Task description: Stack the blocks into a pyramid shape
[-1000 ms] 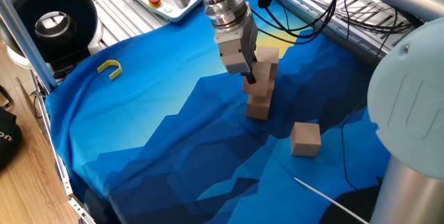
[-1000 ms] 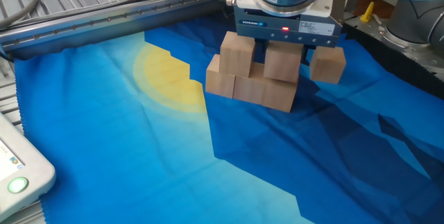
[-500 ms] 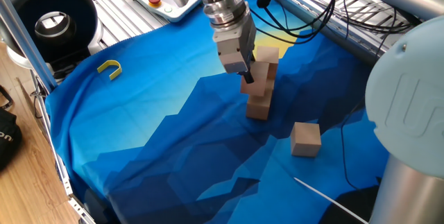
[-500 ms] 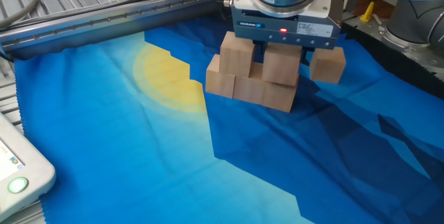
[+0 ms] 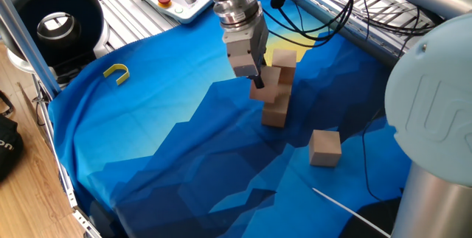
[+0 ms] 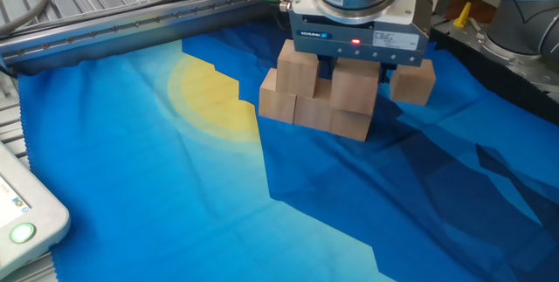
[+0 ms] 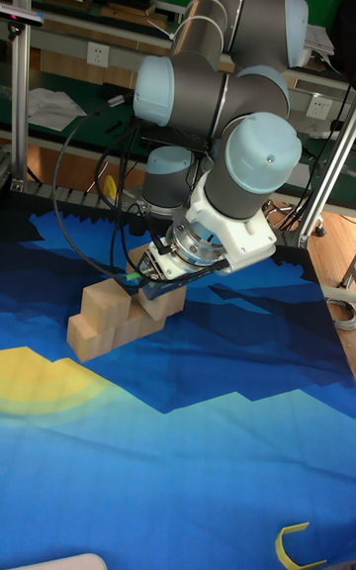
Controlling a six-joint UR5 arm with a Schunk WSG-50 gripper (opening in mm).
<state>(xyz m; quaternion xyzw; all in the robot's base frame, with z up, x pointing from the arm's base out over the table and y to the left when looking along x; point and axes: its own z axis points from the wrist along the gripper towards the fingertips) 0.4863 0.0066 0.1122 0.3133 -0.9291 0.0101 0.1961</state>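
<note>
i'm running a single arm over a table draped in a blue cloth (image 6: 131,186) with a yellow sun patch. the gripper (image 6: 354,77) hangs straight down over a cluster of light-brown wooden blocks, its fingers closed on the second-tier block (image 6: 355,87) at the right end of the pile. in the other fixed view that block looks just clear of, or barely touching, the base block (image 6: 342,120) beneath it; i can't tell which.

the base row (image 6: 301,110) is three blocks side by side, touching, running in a line across the cloth. one upper block (image 6: 298,68) already sits on the left part of that row, straddling a seam, which is why i read the layout as a pyramid in progress: three below, two above, one to cap.

a loose block (image 5: 324,147) lies well apart on the cloth in one fixed view (probably the cap piece, to my mind). a small yellow u-shaped piece (image 5: 116,73) lies far off near the cloth's edge, not part of the build.

from the tall fixed view the arm's wrist hides most of the held block, so its seating is unclear there. my judgement: the vertical hold keeps the block square for placing beside its neighbour.
</note>
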